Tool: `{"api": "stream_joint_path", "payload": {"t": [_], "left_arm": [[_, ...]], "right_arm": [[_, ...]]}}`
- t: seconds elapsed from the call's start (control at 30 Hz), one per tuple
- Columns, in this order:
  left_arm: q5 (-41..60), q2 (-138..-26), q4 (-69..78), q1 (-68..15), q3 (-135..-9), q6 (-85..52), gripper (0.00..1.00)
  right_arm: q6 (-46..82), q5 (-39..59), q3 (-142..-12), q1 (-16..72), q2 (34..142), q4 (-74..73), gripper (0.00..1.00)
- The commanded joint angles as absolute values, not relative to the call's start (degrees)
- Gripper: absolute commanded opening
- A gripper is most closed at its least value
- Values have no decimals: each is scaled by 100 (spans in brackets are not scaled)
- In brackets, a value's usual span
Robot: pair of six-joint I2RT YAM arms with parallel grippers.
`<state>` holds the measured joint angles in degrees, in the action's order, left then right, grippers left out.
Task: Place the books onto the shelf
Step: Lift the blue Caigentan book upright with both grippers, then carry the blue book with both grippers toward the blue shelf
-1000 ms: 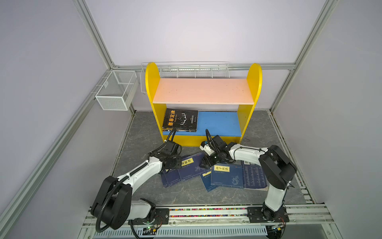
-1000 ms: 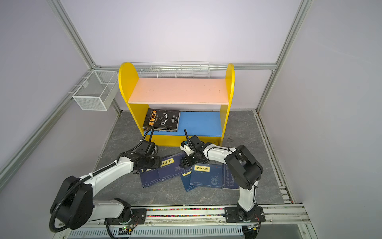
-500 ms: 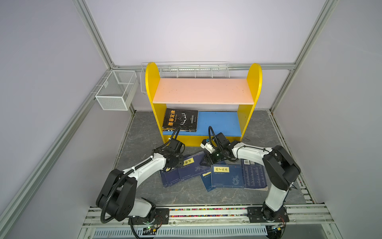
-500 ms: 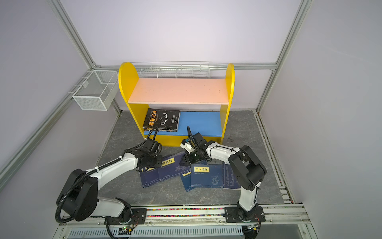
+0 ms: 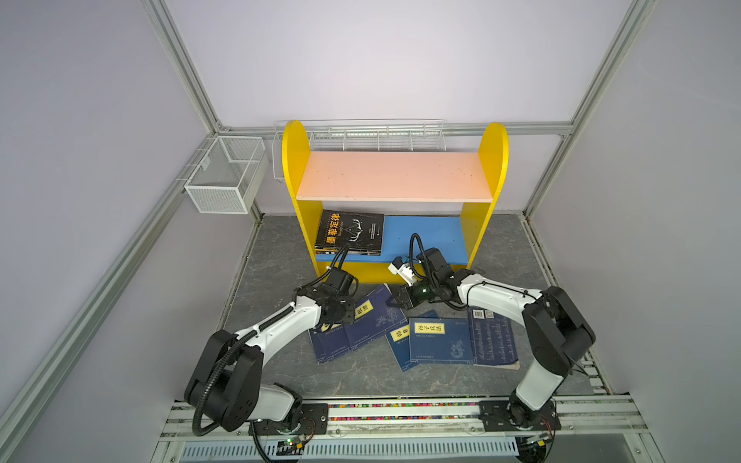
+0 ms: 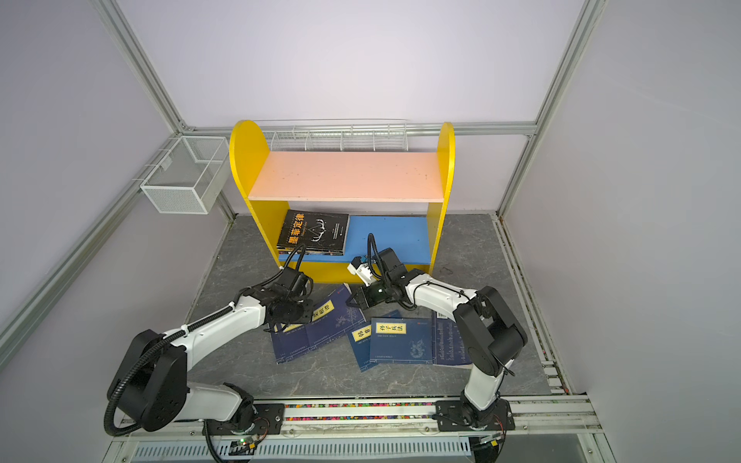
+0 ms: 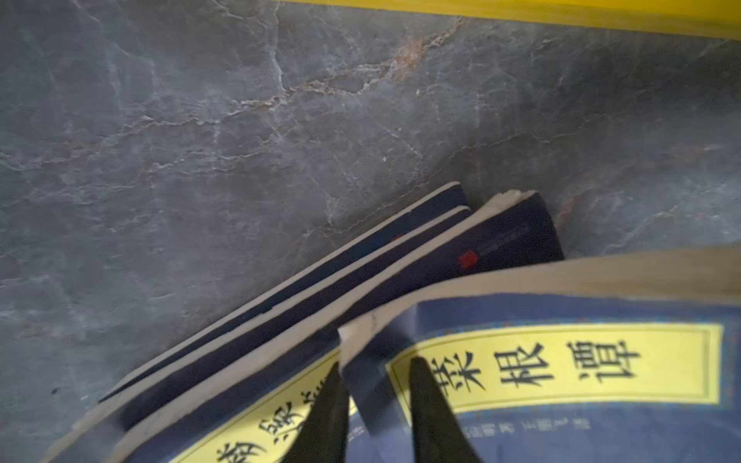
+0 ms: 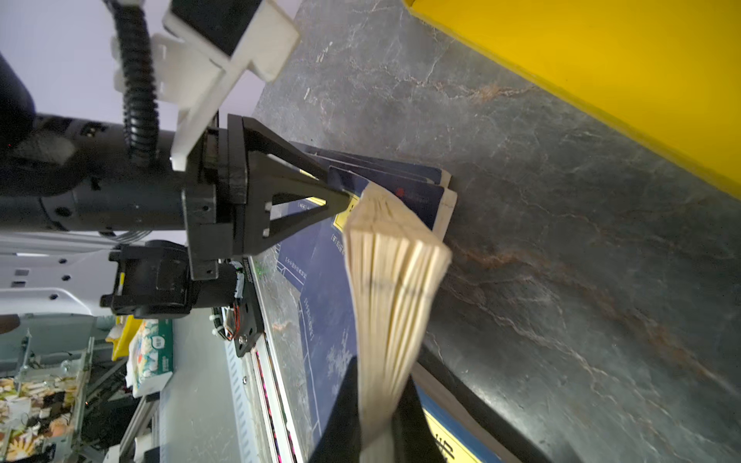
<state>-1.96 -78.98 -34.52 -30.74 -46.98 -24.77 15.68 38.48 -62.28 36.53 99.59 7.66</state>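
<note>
- The left arm [image 5: 276,332] stretches forward and inward from its base, forearm low, wrist bent downward.
- The left hand [image 7: 377,405] points down. Its two black fingers [image 7: 425,401] stand a little apart, astride one corner of a navy book [image 5: 379,316]. Whether they pinch it cannot be told.
- The right arm [image 5: 497,296] rises from its base, folds at the elbow and runs low toward the middle.
- The right hand [image 8: 377,421] lies nearly level, facing the left hand, its fingers [image 8: 343,413] clamped on the raised page edge of the same book.
- The two hands are near each other, not touching.
</note>
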Motion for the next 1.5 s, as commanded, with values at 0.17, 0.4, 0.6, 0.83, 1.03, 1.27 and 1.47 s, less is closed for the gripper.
{"api": "stream_joint_path", "payload": {"t": [0.17,0.4,0.6,0.83,1.03,1.27,1.47], "left_arm": [[200,-6116,-2870,-2187,-4504,-2986,70],[1866,-5234,-1922,-1758,-4053,-2899,86],[3188,-5339,-984,-1760,-3845,-2988,88],[4143,-5661,-127,-1803,-3871,-3205,69],[4340,-5868,-129,-1923,-3910,-3138,50],[4167,-5907,21,-2096,-3998,-3133,28],[3930,-6033,122,-2182,-4132,-3182,11]], "right_arm": [[2237,5319,-5750,2869,9096,-628,8],[2953,5542,-5592,2184,8437,-1340,8],[3637,5774,-5572,2023,8363,-2074,8],[4112,5683,-5483,2021,8400,-2679,8],[4409,5568,-5454,2021,8514,-3101,8],[4562,5521,-5396,2034,8647,-3305,9],[4057,5377,-5394,2069,8537,-2594,8]]}}
